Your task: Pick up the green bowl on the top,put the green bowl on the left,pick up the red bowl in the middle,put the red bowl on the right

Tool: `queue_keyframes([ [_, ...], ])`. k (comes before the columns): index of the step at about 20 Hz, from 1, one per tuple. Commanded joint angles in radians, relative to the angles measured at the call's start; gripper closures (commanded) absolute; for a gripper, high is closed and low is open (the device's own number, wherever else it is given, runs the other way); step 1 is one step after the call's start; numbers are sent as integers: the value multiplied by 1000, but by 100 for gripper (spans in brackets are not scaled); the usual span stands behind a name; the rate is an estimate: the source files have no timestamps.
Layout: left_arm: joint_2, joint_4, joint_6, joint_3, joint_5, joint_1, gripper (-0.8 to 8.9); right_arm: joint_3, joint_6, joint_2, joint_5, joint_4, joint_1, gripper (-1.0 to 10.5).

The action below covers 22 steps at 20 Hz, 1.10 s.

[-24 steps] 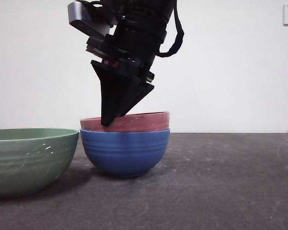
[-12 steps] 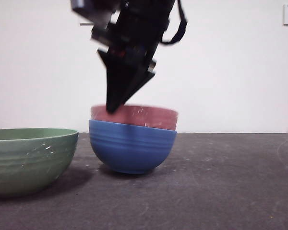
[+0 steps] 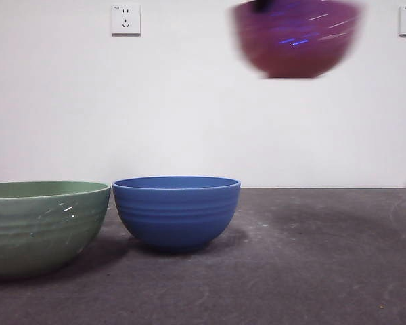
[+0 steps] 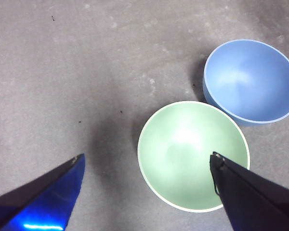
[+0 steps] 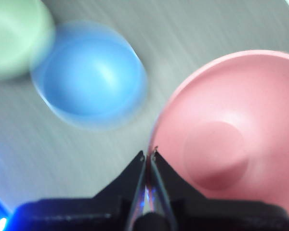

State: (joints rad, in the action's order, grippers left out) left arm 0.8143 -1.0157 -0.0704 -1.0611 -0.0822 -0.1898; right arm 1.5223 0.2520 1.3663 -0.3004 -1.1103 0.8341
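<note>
The red bowl (image 3: 294, 37) hangs blurred high at the top right of the front view, well above the table. My right gripper (image 5: 148, 156) is shut on its rim; the bowl (image 5: 231, 144) fills much of the right wrist view. The green bowl (image 3: 40, 223) stands upright on the table at the left, next to the blue bowl (image 3: 176, 210). My left gripper (image 4: 147, 161) is open and empty, high above the green bowl (image 4: 192, 154). The arms themselves are out of the front view.
The blue ridged bowl (image 4: 250, 82) stands empty at the table's middle, close beside the green one; it also shows blurred in the right wrist view (image 5: 89, 74). Two wall sockets (image 3: 125, 19) sit on the back wall. Dark table (image 3: 325, 257) stretches to the right.
My right gripper has lifted the red bowl out of the blue bowl and carried it up and to the right. The blue bowl has settled back at its earlier spot.
</note>
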Motion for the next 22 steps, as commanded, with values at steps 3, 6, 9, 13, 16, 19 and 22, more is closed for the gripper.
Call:
queue_keyframes([
  [3, -1, 12, -9, 6, -3, 3, 379, -222, -180, -152, -16, 15, -16, 964],
  [6, -1, 12, -8, 6, -5, 1, 379, -425, -283, -227, -8, 117, 6, 964],
  [9, -1, 11, -5, 6, -5, 1, 379, -542, -326, -222, 58, 233, 32, 964],
  [13, -1, 11, -4, 6, -6, 0, 379, -575, -330, -131, 149, 368, 46, 964],
  [16, -1, 11, -5, 6, -5, 0, 379, -575, -325, -34, 202, 422, 46, 963],
  [19, -1, 10, -5, 6, -5, 0, 378, -575, -314, 29, 224, 446, 47, 962],
  [22, -1, 9, -5, 6, -5, 0, 379, -575, -314, 42, 224, 451, 47, 843],
])
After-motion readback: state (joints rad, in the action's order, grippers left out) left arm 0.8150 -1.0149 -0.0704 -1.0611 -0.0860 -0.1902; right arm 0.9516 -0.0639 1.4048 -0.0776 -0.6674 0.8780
